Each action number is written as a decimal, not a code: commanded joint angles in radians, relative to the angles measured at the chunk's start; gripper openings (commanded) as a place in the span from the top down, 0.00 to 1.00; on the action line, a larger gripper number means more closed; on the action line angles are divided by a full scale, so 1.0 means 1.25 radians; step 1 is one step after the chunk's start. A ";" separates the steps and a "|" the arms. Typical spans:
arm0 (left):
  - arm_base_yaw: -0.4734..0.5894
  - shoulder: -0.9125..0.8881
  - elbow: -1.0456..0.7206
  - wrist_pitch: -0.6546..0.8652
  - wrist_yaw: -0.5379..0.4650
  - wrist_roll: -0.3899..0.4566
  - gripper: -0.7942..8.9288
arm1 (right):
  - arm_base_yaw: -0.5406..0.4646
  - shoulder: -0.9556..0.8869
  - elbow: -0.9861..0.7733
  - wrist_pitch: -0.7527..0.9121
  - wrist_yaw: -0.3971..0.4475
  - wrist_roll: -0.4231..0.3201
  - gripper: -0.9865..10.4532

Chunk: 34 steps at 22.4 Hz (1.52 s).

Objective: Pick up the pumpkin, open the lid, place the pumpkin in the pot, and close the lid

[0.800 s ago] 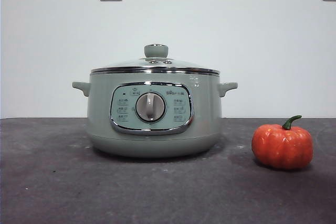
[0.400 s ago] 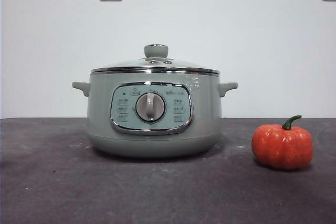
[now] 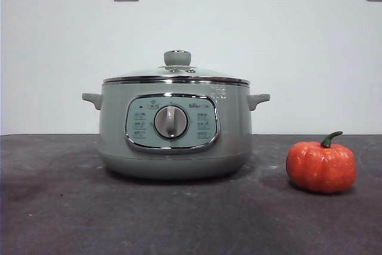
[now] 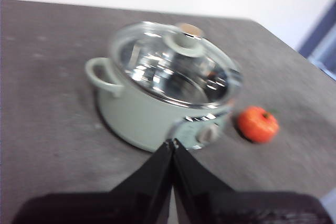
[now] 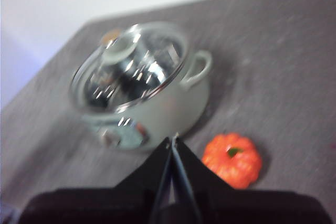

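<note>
Pumpkin sits on the grey table, well apart from my lidded pot. Both my left hand and right hand hover pressed together. It looks light and stiff; I'd grip across its ribbed sides.

The left gripper hangs high above the table with its two black jaws pressed together, holding nothing. The right gripper hangs likewise, jaws closed and empty.
</note>
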 commanded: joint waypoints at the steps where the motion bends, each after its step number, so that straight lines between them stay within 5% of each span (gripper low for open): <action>1: 0.002 0.038 0.049 -0.042 0.042 0.080 0.93 | 0.002 0.059 0.087 -0.092 -0.038 -0.108 0.92; 8: 0.001 0.116 0.154 -0.187 0.098 0.185 0.93 | 0.006 0.161 0.229 -0.296 -0.080 -0.216 0.92; 14: 0.001 0.130 0.172 -0.213 0.095 0.202 0.88 | 0.006 0.179 0.240 -0.329 -0.079 -0.225 0.90; 16: 0.001 0.130 0.172 -0.213 0.094 0.188 0.47 | 0.006 0.180 0.240 -0.328 -0.079 -0.222 0.75; 17: 0.001 0.130 0.172 -0.211 0.093 0.184 0.24 | 0.006 0.180 0.240 -0.328 -0.079 -0.217 0.56; 18: 0.001 0.130 0.172 -0.211 0.093 0.184 0.13 | 0.006 0.180 0.240 -0.328 -0.079 -0.216 0.38; 19: 0.001 0.130 0.172 -0.210 0.093 0.184 0.12 | 0.006 0.180 0.240 -0.327 -0.078 -0.211 0.28; 29: 0.001 0.130 0.172 -0.210 0.094 0.181 0.12 | 0.035 0.277 0.240 -0.309 -0.064 -0.201 0.28; 34: 0.001 0.130 0.172 -0.210 0.094 0.181 0.12 | 0.102 0.429 0.240 -0.245 0.076 -0.199 0.28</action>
